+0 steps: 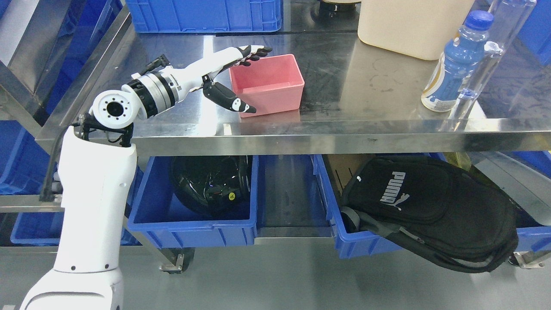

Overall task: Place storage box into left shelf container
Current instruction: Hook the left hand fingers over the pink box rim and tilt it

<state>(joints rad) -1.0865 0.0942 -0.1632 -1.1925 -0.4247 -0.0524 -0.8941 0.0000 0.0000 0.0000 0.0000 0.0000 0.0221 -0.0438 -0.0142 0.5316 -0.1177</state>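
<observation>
Nearest, at seven o'clock: left arm (92,215), white, rising from the bottom edge and bending at the elbow toward the steel table (366,82). Below the table top, on the lower shelf: blue bin (193,224) at six o'clock with a black helmet (211,183) inside; second blue bin (344,232) at four o'clock, stuffed with a black backpack (434,206) spilling over its front rim.

On the table top, near centre toward eleven o'clock: pink box (267,84), open top, upright, close to the front edge. Left hand (230,75) at the box's left side, fingers (254,52) stretched out straight over the far left corner, thumb (228,99) spread away and lying against the near left corner. Hand apart, not clamped; box between thumb and fingers but resting on the table.

At two o'clock: blue drink bottle (458,64) upright, with a clear bottle (490,56) just beside it on the right. Farther back at one o'clock: cream container (409,26). At twelve o'clock, along the far edge: blue crate (202,15). Far left at nine o'clock: slanted steel frame (38,56) with more blue bins behind it.
</observation>
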